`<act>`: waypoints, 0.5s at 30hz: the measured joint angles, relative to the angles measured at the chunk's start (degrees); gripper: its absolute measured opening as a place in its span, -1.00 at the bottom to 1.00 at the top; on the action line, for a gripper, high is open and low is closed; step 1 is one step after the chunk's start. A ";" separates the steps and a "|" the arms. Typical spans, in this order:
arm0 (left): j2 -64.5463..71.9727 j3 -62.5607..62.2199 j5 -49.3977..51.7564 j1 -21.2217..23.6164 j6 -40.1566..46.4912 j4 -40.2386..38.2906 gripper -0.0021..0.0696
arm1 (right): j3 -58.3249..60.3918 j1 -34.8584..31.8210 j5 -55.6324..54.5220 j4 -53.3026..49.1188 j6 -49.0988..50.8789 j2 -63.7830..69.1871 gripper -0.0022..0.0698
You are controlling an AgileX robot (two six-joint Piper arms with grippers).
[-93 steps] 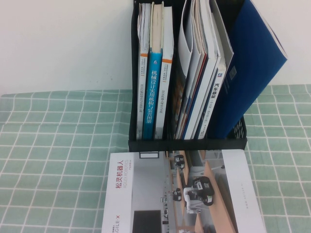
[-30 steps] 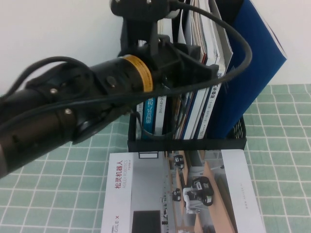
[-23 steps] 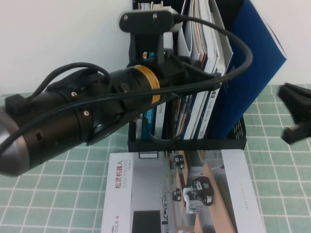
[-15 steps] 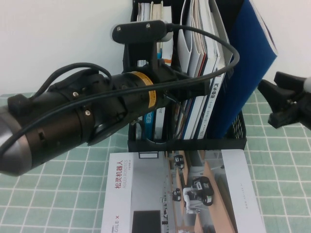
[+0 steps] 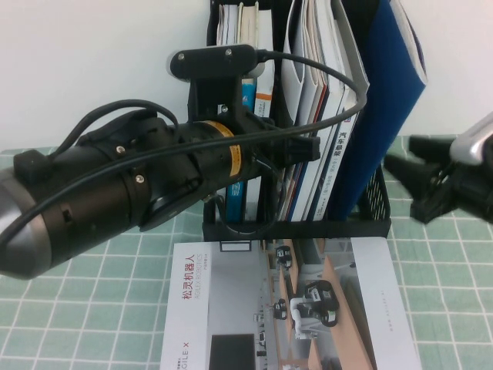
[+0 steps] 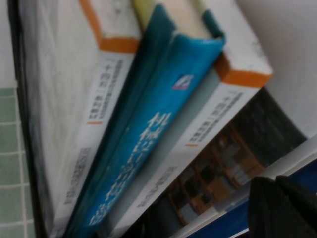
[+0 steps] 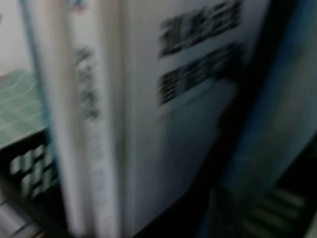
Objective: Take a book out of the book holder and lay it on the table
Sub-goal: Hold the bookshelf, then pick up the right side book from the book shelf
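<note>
Book holder (image 5: 370, 223): black mesh rack standing on the table (image 5: 77, 231), against the white wall, with compartments side by side.
Left compartment: white books with orange bands on either side of a light-blue-spined book (image 5: 248, 100), all standing; my left wrist view shows them close, the blue spine (image 6: 148, 148) leaning between the two white ones.
Middle compartment: a packed bundle of thin magazines (image 5: 320, 92) and booklets, leaning rightward.
Right compartment: the book (image 5: 389, 100), deep blue, standing on end and tilted, its top well above the rack's rim.
On the table: a white magazine (image 5: 308, 301) with robot photos lies flat just in front of the rack.
My left gripper (image 5: 296, 146): reaching in at the rack's front, across the left and middle compartments; its fingers are together.
My right gripper (image 5: 408, 189): at the rack's right side, just beside the blue book's lower part, fingers spread, holding nothing.
</note>
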 joint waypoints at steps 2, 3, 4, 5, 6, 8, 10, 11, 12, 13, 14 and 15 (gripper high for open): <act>0.00 0.00 0.55 0.00 0.00 0.00 -0.95 | 0.00 0.00 0.45 -5.41 2.90 0.00 0.12; 0.00 0.00 0.82 0.00 0.00 0.00 -0.95 | 0.00 0.00 0.78 -8.64 4.11 0.00 0.13; 0.00 0.00 0.83 0.00 0.00 0.00 -0.95 | 0.00 0.00 1.27 -10.78 4.81 0.00 0.13; 0.00 0.00 0.90 0.00 0.00 0.00 -0.95 | 0.00 0.00 1.69 -12.78 5.31 0.00 0.13; 0.00 0.00 0.95 0.00 0.00 -0.03 -0.95 | 0.00 0.00 1.79 -13.78 5.67 0.00 0.13; 0.00 0.00 1.11 0.00 0.00 -0.03 -0.95 | 0.00 0.00 1.79 -13.24 6.09 0.00 0.13; 0.00 0.00 1.11 0.00 0.00 -0.13 -0.95 | 0.00 0.00 1.57 -10.23 6.31 0.00 0.13; 0.00 0.00 1.11 0.00 -0.09 -0.23 -0.95 | 0.00 0.00 1.27 -7.77 6.31 0.00 0.13; 0.00 0.00 1.11 0.00 -0.22 -0.37 -0.95 | 0.00 0.00 0.73 -4.94 6.31 0.00 0.13; 0.00 0.00 1.11 0.00 -0.22 -0.51 -0.95 | 0.00 0.00 0.19 -2.59 6.31 0.00 0.13; 0.00 -0.09 1.11 0.00 -0.22 -0.64 -0.95 | 0.00 0.00 -0.67 0.34 6.31 0.00 0.13; 0.00 -0.09 1.11 0.00 -0.22 -0.78 -0.95 | 0.00 0.00 -1.83 3.11 6.31 0.00 0.13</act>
